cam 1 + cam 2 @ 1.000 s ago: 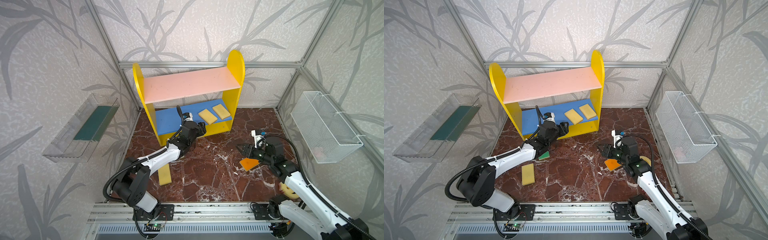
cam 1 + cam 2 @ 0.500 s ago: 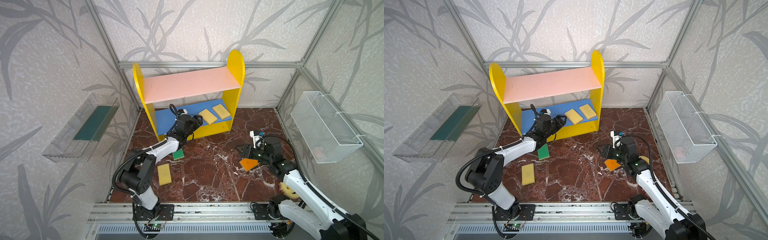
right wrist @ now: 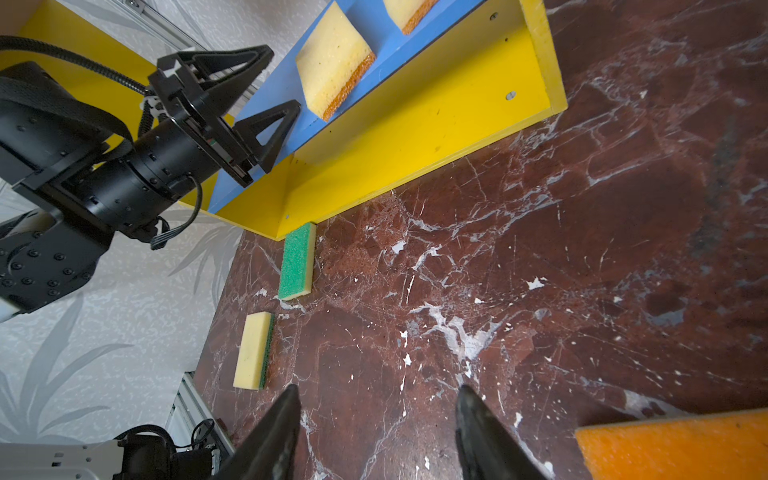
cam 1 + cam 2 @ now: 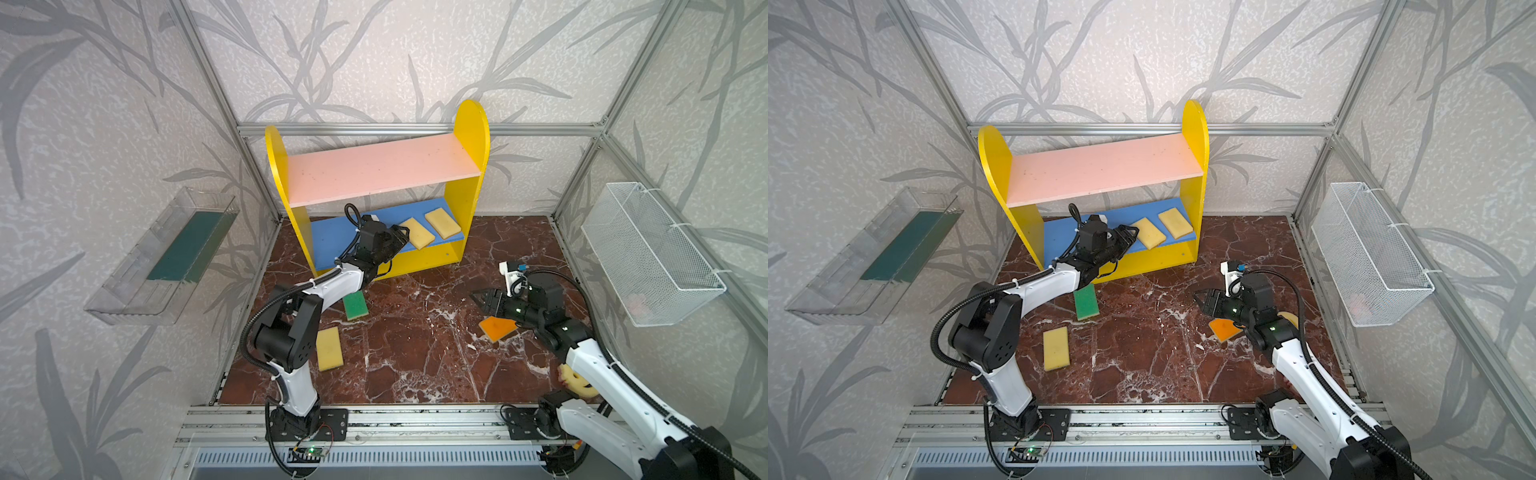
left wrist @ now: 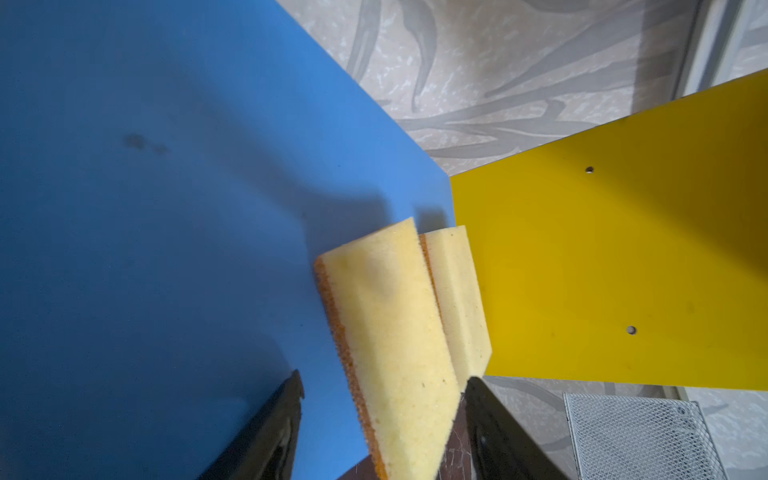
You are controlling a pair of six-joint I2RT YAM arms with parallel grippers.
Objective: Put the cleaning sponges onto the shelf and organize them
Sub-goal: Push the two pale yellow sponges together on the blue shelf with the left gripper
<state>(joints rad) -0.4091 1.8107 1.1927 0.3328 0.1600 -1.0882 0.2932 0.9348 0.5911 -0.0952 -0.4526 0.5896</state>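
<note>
My left tool (image 3: pixel 283 78) is partly open and empty at the shelf's (image 4: pixel 471 137) blue board (image 4: pixel 332 232). Its tips are just beside the near sponge (image 4: pixel 417 233), and a far sponge (image 4: pixel 443 223) lies beyond. My right tool (image 3: pixel 378 390), also parted and empty, hovers over the bench (image 4: pixel 415 353) near an orange sponge (image 4: pixel 496 328). A green sponge (image 4: pixel 355 304) and a yellow sponge (image 4: pixel 329 348) lie on the bench.

The near sponge reaches the board's front edge, so I judge a brush from my left tool could knock it off.

A round sponge (image 4: pixel 575 380) is half hidden behind my right arm. Something pinkish in the basket (image 4: pixel 648 249) is too blurred to name.
</note>
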